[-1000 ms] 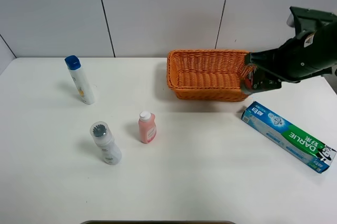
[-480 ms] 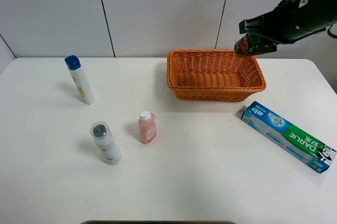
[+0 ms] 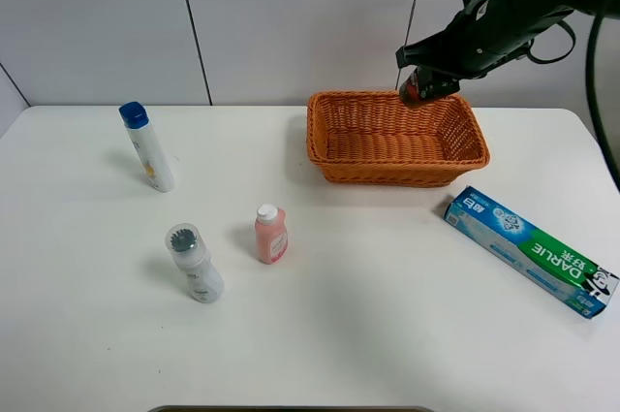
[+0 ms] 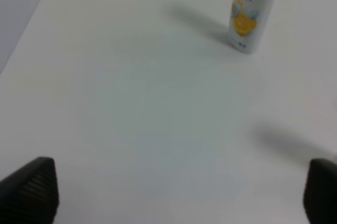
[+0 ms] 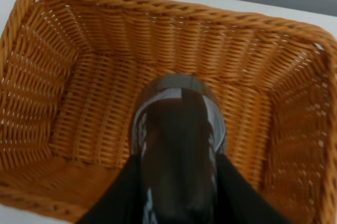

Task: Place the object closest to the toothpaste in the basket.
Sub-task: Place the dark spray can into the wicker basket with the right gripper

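Observation:
The toothpaste box (image 3: 528,250), green and blue, lies on the white table at the right. The orange wicker basket (image 3: 387,175) stands behind it. My right gripper (image 3: 418,90) is shut on a dark, reddish-brown cylindrical bottle (image 3: 411,93) and holds it above the basket's far rim. In the right wrist view the dark bottle (image 5: 178,145) hangs between the fingers (image 5: 129,190) over the basket's woven floor (image 5: 79,103). My left gripper (image 4: 176,192) is open and empty above bare table; it is out of the exterior view.
A white bottle with a blue cap (image 3: 148,147) stands at the left, also in the left wrist view (image 4: 251,10). A small pink bottle (image 3: 270,234) and a grey-white bottle (image 3: 195,264) stand left of centre.
My right gripper has lifted the dark bottle from beside the basket's right end and carried it up and left, to above the basket's far rim. The left arm has not moved.

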Robot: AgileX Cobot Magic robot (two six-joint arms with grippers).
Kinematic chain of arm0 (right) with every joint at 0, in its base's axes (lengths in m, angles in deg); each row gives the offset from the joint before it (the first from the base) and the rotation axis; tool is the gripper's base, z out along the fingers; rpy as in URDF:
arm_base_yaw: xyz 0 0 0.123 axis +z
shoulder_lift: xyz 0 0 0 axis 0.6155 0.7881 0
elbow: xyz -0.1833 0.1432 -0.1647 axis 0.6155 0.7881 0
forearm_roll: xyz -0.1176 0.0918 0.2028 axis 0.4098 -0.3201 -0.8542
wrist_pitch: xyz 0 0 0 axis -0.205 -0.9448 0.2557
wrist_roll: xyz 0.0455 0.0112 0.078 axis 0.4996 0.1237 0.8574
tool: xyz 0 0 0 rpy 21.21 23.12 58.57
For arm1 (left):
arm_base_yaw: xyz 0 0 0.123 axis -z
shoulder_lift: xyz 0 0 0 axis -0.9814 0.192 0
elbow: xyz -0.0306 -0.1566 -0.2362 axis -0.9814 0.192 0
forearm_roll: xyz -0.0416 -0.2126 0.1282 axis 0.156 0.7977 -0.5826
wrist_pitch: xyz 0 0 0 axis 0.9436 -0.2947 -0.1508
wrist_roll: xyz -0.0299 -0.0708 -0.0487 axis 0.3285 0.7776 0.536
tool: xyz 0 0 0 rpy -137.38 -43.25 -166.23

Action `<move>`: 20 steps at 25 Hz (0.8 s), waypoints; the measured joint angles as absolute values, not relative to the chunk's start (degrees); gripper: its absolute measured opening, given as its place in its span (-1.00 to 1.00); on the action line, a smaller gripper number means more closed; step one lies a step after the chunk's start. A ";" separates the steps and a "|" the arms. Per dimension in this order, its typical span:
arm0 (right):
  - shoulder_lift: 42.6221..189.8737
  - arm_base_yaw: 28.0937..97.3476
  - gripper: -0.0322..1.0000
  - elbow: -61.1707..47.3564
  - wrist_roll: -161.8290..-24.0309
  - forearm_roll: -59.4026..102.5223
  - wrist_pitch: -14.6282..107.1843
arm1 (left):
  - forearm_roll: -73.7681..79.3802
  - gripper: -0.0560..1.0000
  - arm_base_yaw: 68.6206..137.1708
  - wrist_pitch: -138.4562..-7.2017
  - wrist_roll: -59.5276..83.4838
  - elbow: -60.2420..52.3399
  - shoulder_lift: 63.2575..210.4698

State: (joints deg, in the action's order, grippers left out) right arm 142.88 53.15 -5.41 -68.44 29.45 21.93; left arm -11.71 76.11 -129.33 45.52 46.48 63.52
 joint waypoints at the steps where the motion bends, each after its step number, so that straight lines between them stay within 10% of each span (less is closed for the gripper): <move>1: 144.10 53.26 -0.37 -6.14 -68.79 29.45 22.05 | -11.71 0.88 76.11 -129.33 45.52 46.48 63.52; 20: 158.24 53.33 -0.37 -8.86 -70.48 29.45 28.68 | -11.71 0.88 76.11 -129.33 45.52 46.48 63.52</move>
